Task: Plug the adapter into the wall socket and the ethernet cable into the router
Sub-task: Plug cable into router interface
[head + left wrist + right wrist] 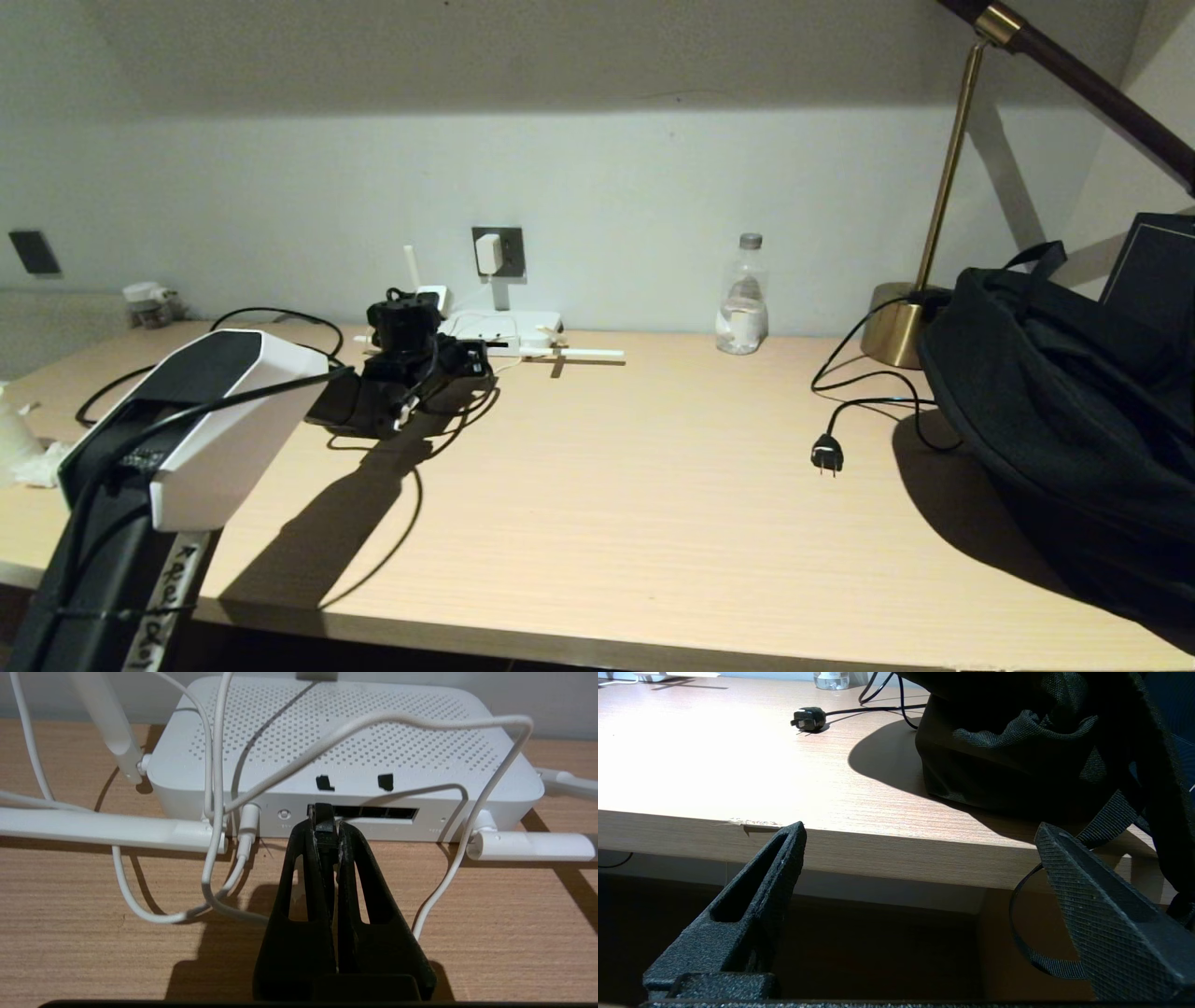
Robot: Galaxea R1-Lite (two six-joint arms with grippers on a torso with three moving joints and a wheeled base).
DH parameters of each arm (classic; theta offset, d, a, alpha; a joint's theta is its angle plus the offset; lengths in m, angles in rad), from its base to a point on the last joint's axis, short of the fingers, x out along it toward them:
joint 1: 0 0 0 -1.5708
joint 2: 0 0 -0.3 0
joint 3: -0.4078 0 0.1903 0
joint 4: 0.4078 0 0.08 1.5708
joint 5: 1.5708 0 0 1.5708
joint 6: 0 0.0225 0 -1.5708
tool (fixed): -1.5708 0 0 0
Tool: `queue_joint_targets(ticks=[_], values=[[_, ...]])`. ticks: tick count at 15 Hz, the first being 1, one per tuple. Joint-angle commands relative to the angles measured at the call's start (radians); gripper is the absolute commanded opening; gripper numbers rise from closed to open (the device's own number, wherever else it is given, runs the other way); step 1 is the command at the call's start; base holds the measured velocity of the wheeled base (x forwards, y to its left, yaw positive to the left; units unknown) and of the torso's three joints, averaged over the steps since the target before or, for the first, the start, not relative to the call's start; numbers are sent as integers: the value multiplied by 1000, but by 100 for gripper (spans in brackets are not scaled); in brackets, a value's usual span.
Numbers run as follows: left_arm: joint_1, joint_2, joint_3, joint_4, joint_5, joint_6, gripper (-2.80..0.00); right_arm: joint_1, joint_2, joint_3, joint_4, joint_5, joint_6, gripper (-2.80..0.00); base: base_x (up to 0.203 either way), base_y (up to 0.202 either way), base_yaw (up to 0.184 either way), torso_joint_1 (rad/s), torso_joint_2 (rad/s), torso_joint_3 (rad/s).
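The right gripper (920, 830) waits low by the near edge of the pale wooden desk (653, 485), its fingers wide apart and holding nothing. Farther in, the left gripper (325, 823) is squeezed tight on the black ethernet cable's plug (323, 814), right at the dark port slot of the flat white plastic router (345, 742). Behind, the small white adapter (487, 253) sits in the grey square wall socket (510, 239).

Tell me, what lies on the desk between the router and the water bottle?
In the head view, only one white antenna of the router lies flat toward the water bottle; beyond its tip the desk is bare.
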Motion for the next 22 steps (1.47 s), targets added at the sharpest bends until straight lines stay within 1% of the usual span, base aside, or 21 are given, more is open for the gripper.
queue_joint_targets(ticks=[1, 17, 20, 22], values=[[0, 2, 13, -1, 1, 0, -280, 0, 0, 0, 0, 1, -1, 0, 0, 0, 0, 0, 0, 0], [0, 13, 18, -10, 2, 1, -280, 0, 0, 0, 0, 1, -2, 0, 0, 0, 0, 0, 0, 0], [-1, -14, 68, -22, 3, 2, -280, 0, 0, 0, 0, 1, -2, 0, 0, 0, 0, 0, 0, 0], [0, -27, 124, -83, 11, 3, -280, 0, 0, 0, 0, 1, -2, 0, 0, 0, 0, 0, 0, 0]])
